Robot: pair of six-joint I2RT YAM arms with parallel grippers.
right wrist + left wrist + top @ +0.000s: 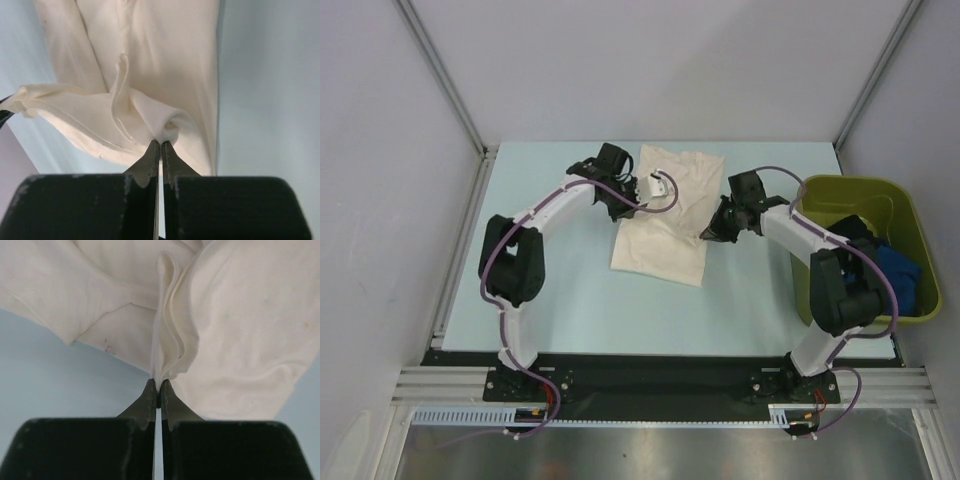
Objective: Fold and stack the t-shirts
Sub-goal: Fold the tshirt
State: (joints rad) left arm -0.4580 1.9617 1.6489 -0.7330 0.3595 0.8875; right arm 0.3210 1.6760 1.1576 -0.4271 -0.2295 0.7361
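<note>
A cream t-shirt (667,215) lies partly folded in the middle of the pale blue table. My left gripper (642,190) is shut on a pinched fold at its left edge; in the left wrist view the cloth (220,315) rises in a ridge from the closed tips (158,386). My right gripper (708,233) is shut on the shirt's right edge; in the right wrist view the cloth (150,65) bunches at the closed tips (160,144). A bright blue t-shirt (899,275) and a black one (856,226) lie in the bin.
An olive-green plastic bin (840,190) stands at the table's right edge, beside my right arm. Grey walls and metal frame posts surround the table. A black rail runs along the near edge under the arm bases.
</note>
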